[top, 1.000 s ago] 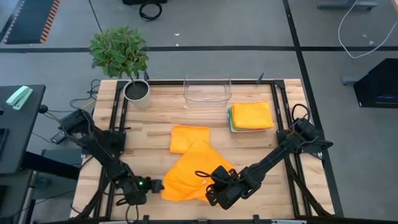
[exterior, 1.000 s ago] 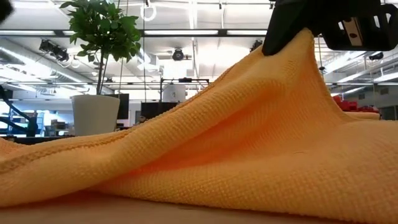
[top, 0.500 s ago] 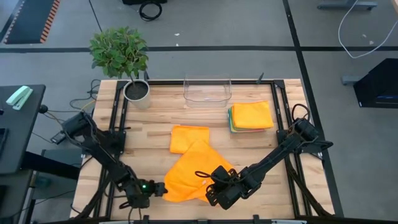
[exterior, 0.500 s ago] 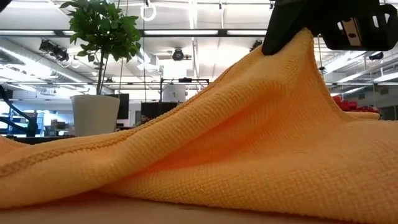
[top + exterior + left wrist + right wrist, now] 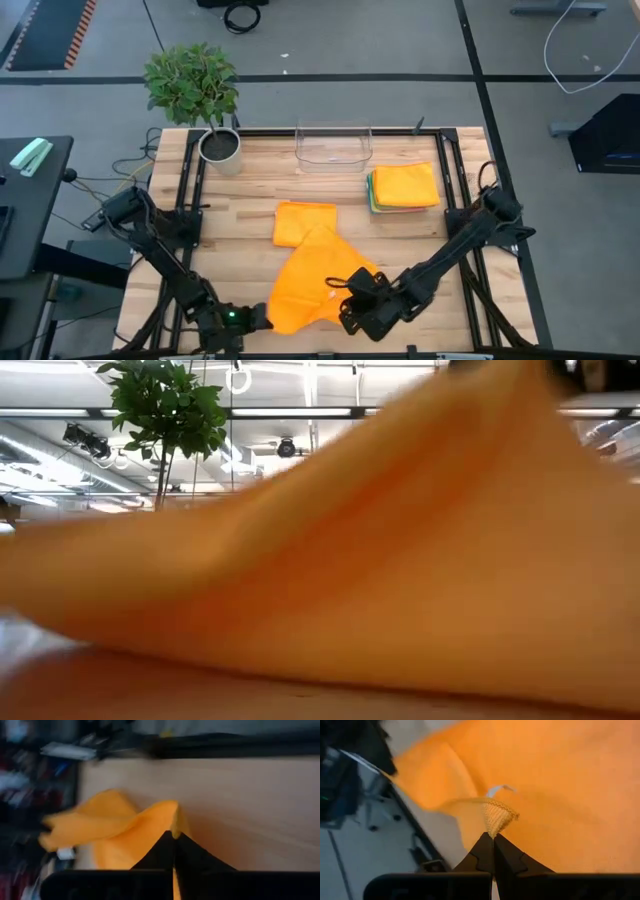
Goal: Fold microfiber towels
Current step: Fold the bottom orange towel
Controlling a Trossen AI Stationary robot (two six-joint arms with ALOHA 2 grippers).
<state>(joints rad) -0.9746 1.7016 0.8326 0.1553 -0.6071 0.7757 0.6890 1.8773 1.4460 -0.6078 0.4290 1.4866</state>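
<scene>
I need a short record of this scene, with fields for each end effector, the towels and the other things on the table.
left end effector: shut on the spread orange towel, near corner
right end effector: shut on another corner of it
folded orange towel: flat, mid-table
towel stack: orange on top, beside the clear bin
potted plant: far left corner

My left gripper [image 5: 262, 318] and right gripper [image 5: 345, 296] sit at the spread towel's [image 5: 305, 280] near corners. Behind it lies a folded towel [image 5: 304, 221]; the stack [image 5: 405, 186] lies right of that, the bin [image 5: 333, 146] behind.
</scene>
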